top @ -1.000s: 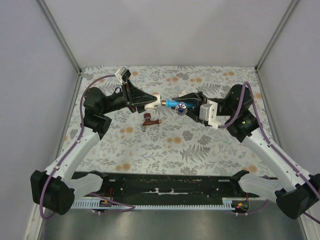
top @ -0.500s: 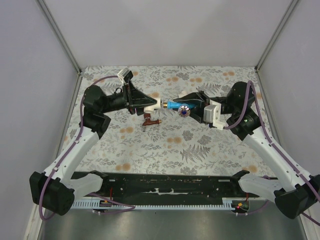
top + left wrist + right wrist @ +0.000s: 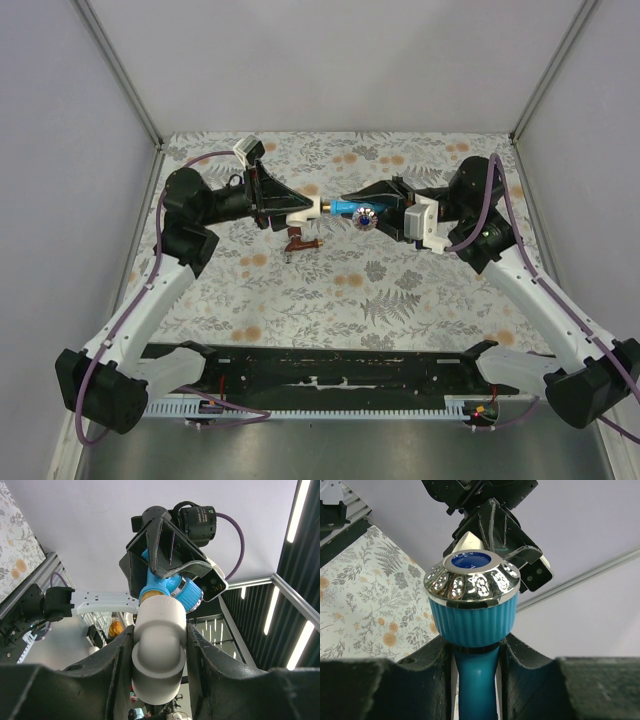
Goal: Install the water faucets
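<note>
Right gripper (image 3: 357,203) steady; blue faucet (image 3: 343,208) clamped inside.

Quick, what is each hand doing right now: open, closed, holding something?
Left hand: closed on the white fitting.
Right hand: closed on the blue faucet.

Two faucets from where I stand: one blue faucet (image 3: 349,209) and one red-brown faucet (image 3: 298,241). One white fitting (image 3: 303,206) (only the one that I can make out). Two arms, the left arm (image 3: 150,296) and the right arm (image 3: 545,305).
</note>
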Controlling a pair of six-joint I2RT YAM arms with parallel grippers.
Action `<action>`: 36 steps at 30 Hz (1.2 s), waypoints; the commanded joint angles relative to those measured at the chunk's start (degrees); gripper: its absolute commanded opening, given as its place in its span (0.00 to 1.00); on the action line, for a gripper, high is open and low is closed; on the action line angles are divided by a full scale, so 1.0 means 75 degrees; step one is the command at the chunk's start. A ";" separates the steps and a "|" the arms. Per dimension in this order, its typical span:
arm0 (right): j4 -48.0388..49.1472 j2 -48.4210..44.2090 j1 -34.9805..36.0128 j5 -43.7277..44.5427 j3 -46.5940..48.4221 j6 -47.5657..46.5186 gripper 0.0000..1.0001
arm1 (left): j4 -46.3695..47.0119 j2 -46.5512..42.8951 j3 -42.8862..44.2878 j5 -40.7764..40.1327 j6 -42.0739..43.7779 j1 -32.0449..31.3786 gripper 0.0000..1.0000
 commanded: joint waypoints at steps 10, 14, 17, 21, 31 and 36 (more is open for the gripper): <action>0.0902 0.0171 -0.0025 -0.0322 0.0420 0.0373 0.00 | -0.0212 -0.0206 0.0338 0.0061 0.0365 -0.0030 0.02; 0.1031 0.0229 -0.0025 -0.0380 0.0349 0.0467 0.00 | -0.0212 -0.0136 0.0396 0.0037 0.0330 -0.0066 0.02; 0.1054 0.0287 -0.0025 -0.0404 0.0338 0.0502 0.00 | -0.0212 -0.0089 0.0490 0.0037 0.0318 -0.0077 0.02; 0.1031 0.0381 -0.0025 -0.0357 0.0302 0.0502 0.00 | -0.0212 -0.0089 0.0549 0.0025 0.0295 -0.0089 0.02; 0.0984 0.0569 -0.0014 -0.0392 0.0338 0.0514 0.00 | -0.0259 -0.0019 0.0678 0.0002 0.0295 -0.0124 0.02; 0.0820 0.0569 -0.0002 -0.0427 0.0325 0.0385 0.00 | -0.0306 0.0087 0.0760 -0.0045 0.0353 -0.0218 0.02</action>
